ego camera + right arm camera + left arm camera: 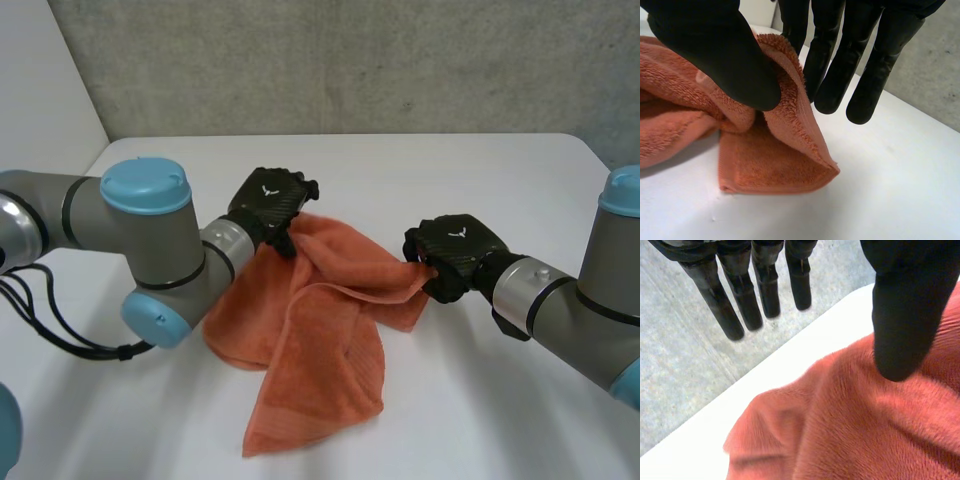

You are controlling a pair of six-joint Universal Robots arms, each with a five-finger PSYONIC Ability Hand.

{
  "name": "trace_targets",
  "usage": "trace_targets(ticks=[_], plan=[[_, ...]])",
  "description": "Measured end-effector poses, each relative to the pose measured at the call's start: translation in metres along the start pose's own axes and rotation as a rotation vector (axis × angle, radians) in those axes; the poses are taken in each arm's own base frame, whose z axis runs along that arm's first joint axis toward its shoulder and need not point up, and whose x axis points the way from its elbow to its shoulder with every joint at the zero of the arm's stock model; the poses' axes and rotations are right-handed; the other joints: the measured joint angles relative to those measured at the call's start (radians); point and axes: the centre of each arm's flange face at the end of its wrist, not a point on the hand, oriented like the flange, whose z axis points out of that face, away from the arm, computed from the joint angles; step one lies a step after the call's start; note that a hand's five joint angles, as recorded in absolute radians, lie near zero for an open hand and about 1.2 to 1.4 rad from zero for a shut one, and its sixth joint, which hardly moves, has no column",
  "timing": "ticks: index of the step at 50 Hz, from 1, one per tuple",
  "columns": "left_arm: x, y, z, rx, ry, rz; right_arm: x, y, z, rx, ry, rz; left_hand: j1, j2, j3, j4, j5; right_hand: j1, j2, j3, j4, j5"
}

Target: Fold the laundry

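Orange terry towel (pixel 318 330) lies crumpled mid-surface (pixel 500 410). Left hand (pixel 272 203), at its 11 o'clock edge: fingers (pixel 722 307) straight, released. Right hand (pixel 455 255), at 3 o'clock: fingers (pixel 827 65) and thumb (pixel 725 55) pinch a hem. Judged soft, light, limp; take at corners.

- Counter (pixel 450 170): white, smooth, flat top with rounded far corners.
- Wall (pixel 350 60): grey, rough concrete, standing upright just behind the far edge of the counter.
- Panel (pixel 40 80): plain white, upright, adjoining the wall beside the counter's far left corner.
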Motion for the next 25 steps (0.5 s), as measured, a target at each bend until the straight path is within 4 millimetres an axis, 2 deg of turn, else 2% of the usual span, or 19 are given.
trace_targets(ticks=[4, 5, 9, 12, 13, 15, 20, 25], plan=[[0.000, -0.001, -0.011, -0.026, -0.014, -0.017, 0.003, 0.001, 0.003, -0.001, 0.019, 0.004, -0.053, -0.089, -0.097, -0.103, -0.105, 0.000, 0.000, 0.000, 0.000, 0.000], [-0.001, -0.009, -0.024, -0.043, -0.040, -0.048, 0.006, 0.001, 0.004, 0.002, 0.031, 0.001, -0.053, -0.089, -0.097, -0.103, -0.105, 0.000, 0.000, 0.000, 0.000, 0.000], [-0.001, -0.026, -0.056, -0.069, -0.100, -0.153, 0.008, 0.000, 0.006, 0.011, 0.046, -0.007, -0.053, -0.089, -0.097, -0.103, -0.105, 0.000, 0.000, 0.000, 0.000, 0.000], [-0.001, -0.036, -0.081, -0.088, -0.145, -0.262, 0.010, 0.000, 0.007, 0.019, 0.053, -0.013, -0.053, -0.089, -0.097, -0.102, -0.103, 0.000, 0.000, 0.000, 0.000, 0.000], [-0.001, -0.036, -0.081, -0.088, -0.145, -0.262, 0.010, 0.000, 0.007, 0.019, 0.053, -0.013, -0.053, -0.089, -0.097, -0.102, -0.103, 0.000, 0.000, 0.000, 0.000, 0.000], [0.000, -0.039, -0.104, -0.111, -0.181, -0.373, 0.010, -0.001, 0.008, 0.025, 0.057, -0.017, -0.050, -0.087, -0.095, -0.101, -0.095, 0.000, 0.000, 0.000, 0.000, 0.000], [0.010, -0.026, -0.136, -0.208, -0.202, -0.513, 0.011, -0.001, 0.008, 0.027, 0.064, -0.020, 0.086, 0.040, 0.024, 0.035, 0.039, 0.000, 0.000, 0.000, 0.000, 0.000], [0.027, -0.003, -0.167, -0.357, -0.195, -0.594, 0.011, -0.001, 0.008, 0.025, 0.066, -0.020, 0.090, 0.050, 0.035, 0.049, 0.045, 0.000, 0.000, 0.000, 0.000, 0.000]])
